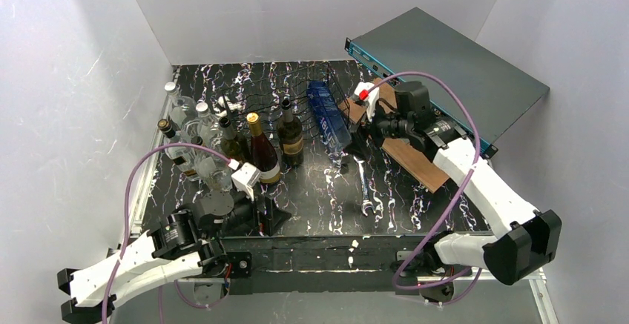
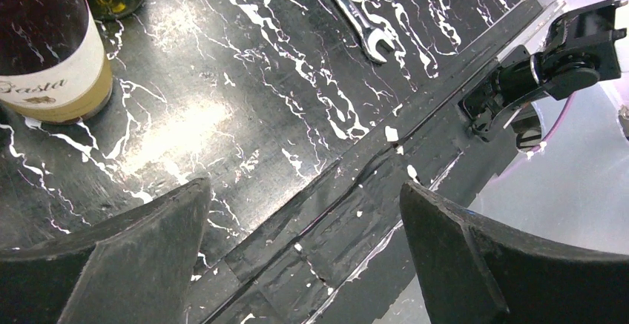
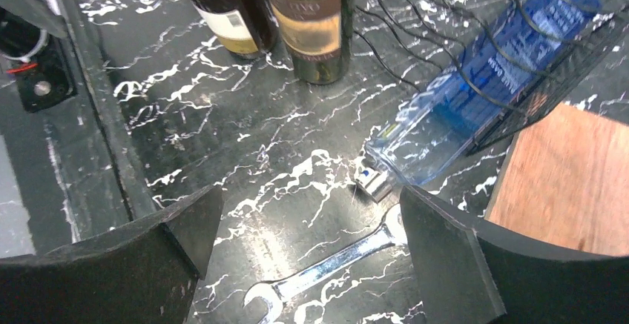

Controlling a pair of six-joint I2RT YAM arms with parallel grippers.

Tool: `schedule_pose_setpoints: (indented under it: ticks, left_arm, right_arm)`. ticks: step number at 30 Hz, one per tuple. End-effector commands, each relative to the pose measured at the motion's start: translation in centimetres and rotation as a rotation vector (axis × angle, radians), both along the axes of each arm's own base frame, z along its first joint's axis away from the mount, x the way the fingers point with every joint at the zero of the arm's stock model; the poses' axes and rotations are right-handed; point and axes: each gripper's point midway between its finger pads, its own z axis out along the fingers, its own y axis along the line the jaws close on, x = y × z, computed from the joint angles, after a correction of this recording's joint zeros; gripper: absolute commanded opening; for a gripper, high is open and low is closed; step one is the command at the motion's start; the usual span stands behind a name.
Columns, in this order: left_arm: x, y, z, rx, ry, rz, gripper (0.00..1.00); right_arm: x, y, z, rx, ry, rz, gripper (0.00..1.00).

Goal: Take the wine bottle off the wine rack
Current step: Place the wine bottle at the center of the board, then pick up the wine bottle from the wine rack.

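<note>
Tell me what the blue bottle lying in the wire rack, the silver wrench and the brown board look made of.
Blue see-through bottle: glass or clear plastic, glossy; light passes through. Silver open-ended wrench: polished metal, bright glints. Flat brown board: probably wood, matte, faint grain.

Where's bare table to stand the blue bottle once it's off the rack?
Bare table lies between the standing wine bottles and the wrench, running to the near edge. Crowded: bottles fill the left side, the wooden board the right, the rack the back.
</note>
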Motion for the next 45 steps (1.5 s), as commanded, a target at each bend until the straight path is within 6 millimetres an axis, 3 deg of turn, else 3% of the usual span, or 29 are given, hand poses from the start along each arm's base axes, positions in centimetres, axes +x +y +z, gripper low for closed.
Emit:
schedule_pose_setpoints:
  ticks: [1, 7, 18, 24, 33, 45]
  left_arm:
    - [0.3, -0.6, 0.0, -0.050, 0.009, 0.024, 0.98]
    - [0.3, -0.7, -0.6, -0.057, 0.012, 0.025, 0.98]
    - [0.3, -0.3, -1.1, -0.074, 0.010, 0.038, 0.98]
    - [0.2, -0.1, -1.2, -0.085, 0.003, 0.037, 0.98]
    - [0.1, 0.1, -1.5, -0.081, 0.003, 0.041, 0.98]
    - [0.2, 0.3, -1.8, -0.075, 0.003, 0.048, 0.98]
  right_arm:
    - [3.1, -0.4, -0.4, 0.034, -0.089, -0.132, 0.98]
    - [5.3, 0.1, -4.8, -0.063, -0.077, -0.234, 0.99]
    - [9.7, 1.9, -8.4, -0.157, -0.067, -0.417, 0.98]
    - [12.7, 1.4, -10.0, -0.164, -0.029, -0.607, 0.98]
    - [13.8, 3.2, -12.8, -0.168, 0.031, -0.586, 0.98]
    - [14.5, 4.1, -15.5, -0.186, 0.090, -0.594, 0.98]
